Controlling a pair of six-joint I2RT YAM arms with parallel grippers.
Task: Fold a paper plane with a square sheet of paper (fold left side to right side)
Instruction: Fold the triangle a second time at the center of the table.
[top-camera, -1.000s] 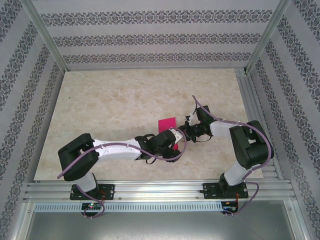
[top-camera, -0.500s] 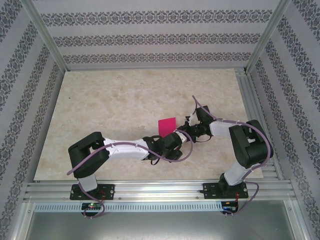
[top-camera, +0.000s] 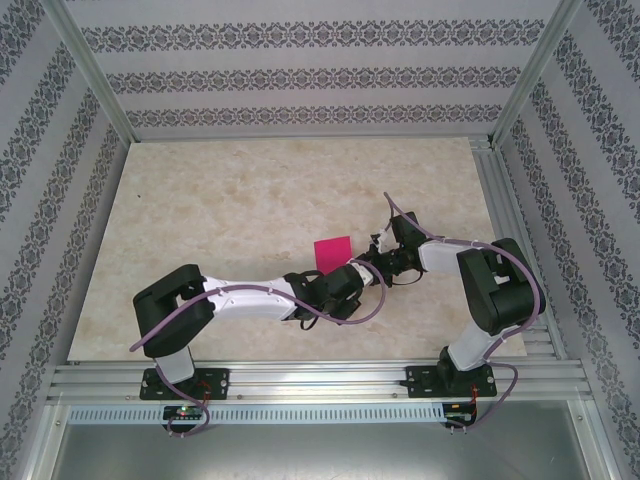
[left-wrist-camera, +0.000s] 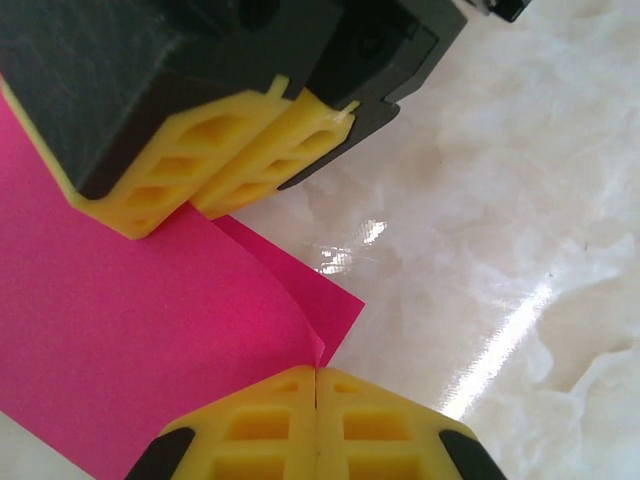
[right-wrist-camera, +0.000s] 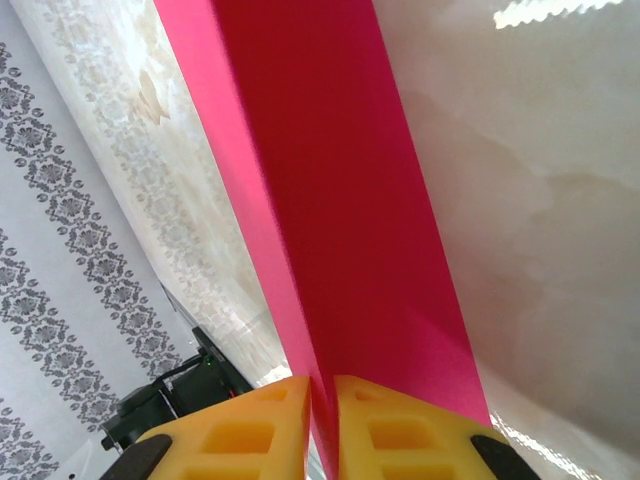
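Top view: sheet of paper (top-camera: 332, 252) near table (top-camera: 220, 200) centre, up and left of both wrists. Closed tight on its corner, flap curling at pads: left gripper (left-wrist-camera: 316, 372). Slightly open around adjoining edge: right gripper (right-wrist-camera: 322, 385), paper's long axis running straight ahead from fingertips. Grippers nearly touching, both on sheet's right side. Judged: reach across to free left side needed before carrying it rightward.

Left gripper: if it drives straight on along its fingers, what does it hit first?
The left gripper is shut on a corner of the sheet of paper, so it pushes that first. Just beyond, the table top lies ahead and is likely the first hard contact, though depth is unclear.
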